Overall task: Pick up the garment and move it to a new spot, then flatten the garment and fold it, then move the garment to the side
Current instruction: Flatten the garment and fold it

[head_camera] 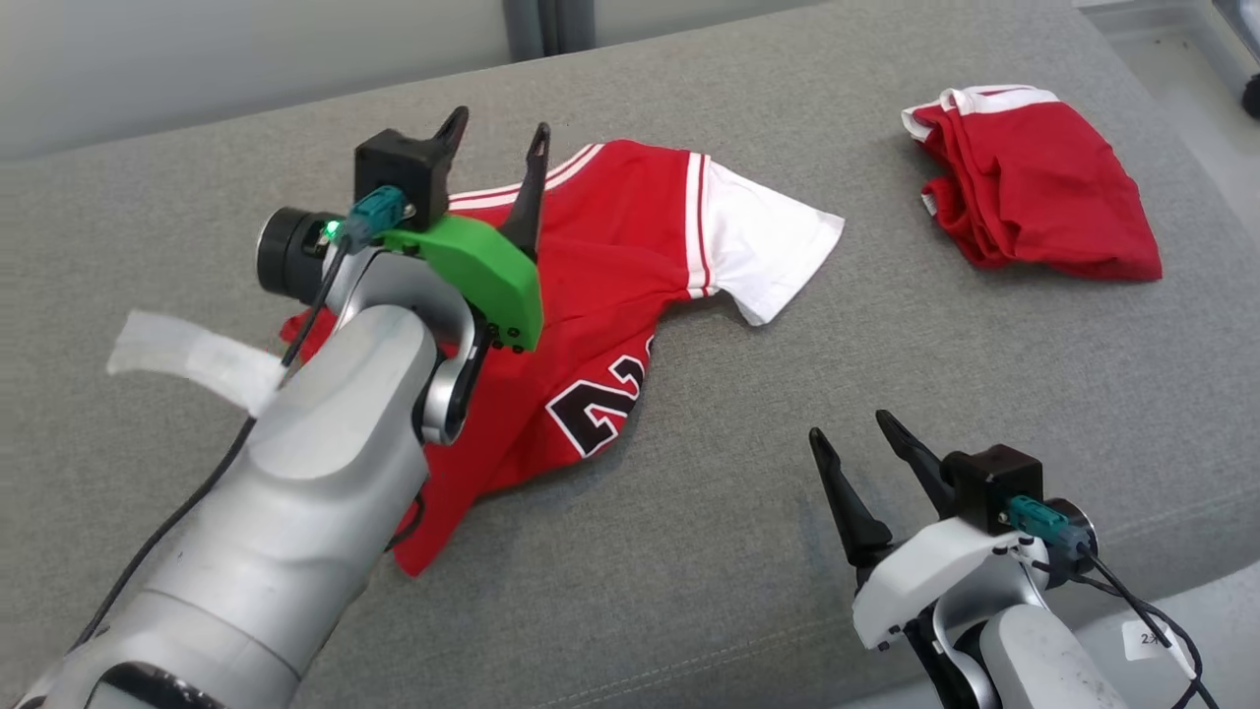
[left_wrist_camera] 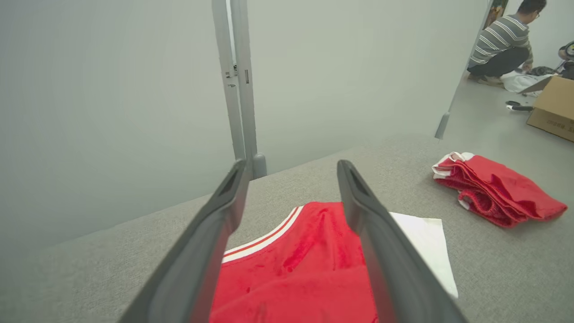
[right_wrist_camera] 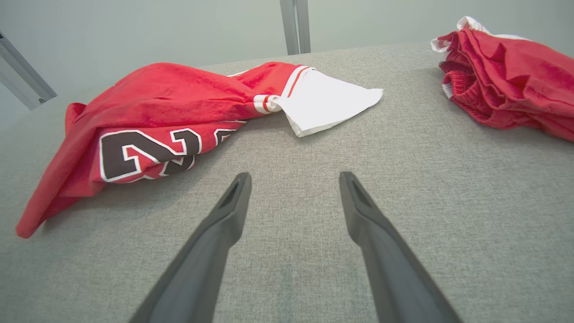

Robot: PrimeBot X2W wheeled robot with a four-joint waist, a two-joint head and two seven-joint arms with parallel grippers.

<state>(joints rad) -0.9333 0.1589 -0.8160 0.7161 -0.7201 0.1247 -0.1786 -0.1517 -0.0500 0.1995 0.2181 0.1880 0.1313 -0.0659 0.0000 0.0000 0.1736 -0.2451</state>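
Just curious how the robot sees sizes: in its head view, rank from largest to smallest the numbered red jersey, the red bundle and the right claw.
1. Red jersey, largest, though the left arm hides part.
2. Red bundle.
3. Right claw, smallest; being nearer the camera, it looks bigger than it is.

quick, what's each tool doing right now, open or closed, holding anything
Left tool: open over the jersey, holding nothing.
Right tool: open, empty.
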